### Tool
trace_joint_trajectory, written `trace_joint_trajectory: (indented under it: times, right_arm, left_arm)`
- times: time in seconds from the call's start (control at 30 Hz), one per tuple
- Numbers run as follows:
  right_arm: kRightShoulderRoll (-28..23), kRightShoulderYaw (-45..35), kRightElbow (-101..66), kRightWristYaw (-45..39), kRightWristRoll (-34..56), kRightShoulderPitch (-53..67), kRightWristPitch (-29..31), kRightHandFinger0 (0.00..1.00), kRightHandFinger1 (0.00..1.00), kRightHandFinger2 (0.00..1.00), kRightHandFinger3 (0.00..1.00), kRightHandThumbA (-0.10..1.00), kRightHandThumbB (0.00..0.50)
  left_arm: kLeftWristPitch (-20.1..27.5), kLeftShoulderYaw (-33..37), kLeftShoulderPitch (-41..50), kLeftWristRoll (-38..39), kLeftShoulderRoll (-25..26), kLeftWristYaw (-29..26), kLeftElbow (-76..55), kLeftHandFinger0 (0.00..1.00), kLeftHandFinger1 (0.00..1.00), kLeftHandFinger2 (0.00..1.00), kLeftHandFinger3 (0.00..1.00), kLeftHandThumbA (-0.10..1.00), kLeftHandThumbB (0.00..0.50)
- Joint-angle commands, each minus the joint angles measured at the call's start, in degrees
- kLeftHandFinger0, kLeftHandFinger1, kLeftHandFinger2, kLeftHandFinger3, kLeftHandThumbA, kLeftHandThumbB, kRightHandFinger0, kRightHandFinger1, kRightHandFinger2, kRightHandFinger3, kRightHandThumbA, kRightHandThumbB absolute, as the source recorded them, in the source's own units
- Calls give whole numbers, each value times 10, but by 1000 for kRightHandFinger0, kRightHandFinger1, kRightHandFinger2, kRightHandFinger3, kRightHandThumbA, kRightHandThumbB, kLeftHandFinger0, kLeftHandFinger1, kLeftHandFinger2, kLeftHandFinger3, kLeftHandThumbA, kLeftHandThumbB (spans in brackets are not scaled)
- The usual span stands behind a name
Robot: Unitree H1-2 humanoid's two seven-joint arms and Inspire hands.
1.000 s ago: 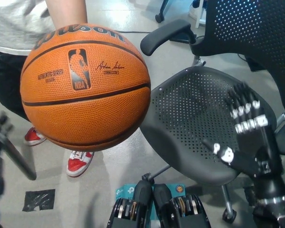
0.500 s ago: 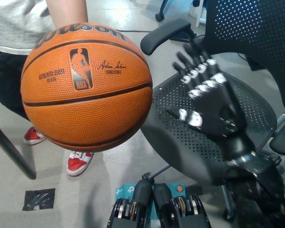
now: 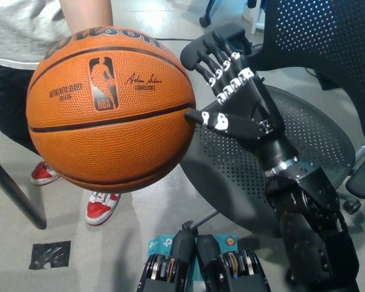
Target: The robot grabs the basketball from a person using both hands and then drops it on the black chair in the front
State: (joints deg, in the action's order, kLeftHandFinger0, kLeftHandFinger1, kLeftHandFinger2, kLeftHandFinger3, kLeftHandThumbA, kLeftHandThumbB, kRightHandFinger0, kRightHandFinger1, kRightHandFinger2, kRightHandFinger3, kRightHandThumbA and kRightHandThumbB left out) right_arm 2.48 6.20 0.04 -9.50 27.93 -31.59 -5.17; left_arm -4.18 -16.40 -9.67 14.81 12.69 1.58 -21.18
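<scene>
Touching basketball [image 3: 109,106] side, black right hand [image 3: 234,100] spread; logo upright.

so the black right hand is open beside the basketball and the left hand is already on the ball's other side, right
Not quite. The head view shows the black right hand open beside the basketball, as you say, but the left hand only just shows at the picture's left edge, not on the ball. A person's arm holds the ball from above.

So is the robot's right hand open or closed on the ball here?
Open: the right hand has fingers spread beside the basketball, not wrapped around it.
</scene>
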Motion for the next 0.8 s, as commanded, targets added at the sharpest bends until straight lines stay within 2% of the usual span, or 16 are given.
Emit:
trace_joint_trajectory:
  times: [0.0, 0.13, 0.33, 0.4, 0.5, 0.63, 0.77]
  right_arm:
    - [9, -4, -6, -13, -19, -38, 13, 1000, 1000, 1000, 1000, 1000, 414]
    - [9, 0, -19, -11, -26, -40, 5, 1000, 1000, 1000, 1000, 1000, 437]
    - [15, 1, -20, -33, -9, -39, 7, 1000, 1000, 1000, 1000, 1000, 438]
    - [29, 2, -26, -23, -2, -31, -7, 1000, 1000, 1000, 1000, 1000, 470]
    - [32, 1, -26, -23, -5, -28, -9, 1000, 1000, 1000, 1000, 1000, 471]
    - [46, 10, 35, -32, -37, -17, 30, 1000, 1000, 1000, 1000, 1000, 410]
    - [51, 10, 67, -39, -43, -20, 39, 1000, 1000, 1000, 1000, 1000, 394]
  left_arm:
    - [-15, 4, -18, 1, 7, -6, -24, 1000, 1000, 1000, 1000, 1000, 141]
    - [-16, 8, -26, -4, 2, -7, -22, 1000, 1000, 1000, 1000, 1000, 149]
    - [-18, 18, -33, -5, -1, -4, -21, 1000, 1000, 1000, 1000, 1000, 144]
    - [-16, 27, -39, -14, -7, -6, -17, 1000, 1000, 1000, 1000, 1000, 148]
    - [-15, 29, -41, -18, -10, -9, -15, 1000, 1000, 1000, 1000, 1000, 142]
    - [-5, 46, -50, -37, -24, -10, -7, 1000, 1000, 1000, 1000, 1000, 159]
    - [-8, 52, -52, -44, -31, -10, -4, 1000, 1000, 1000, 1000, 1000, 161]
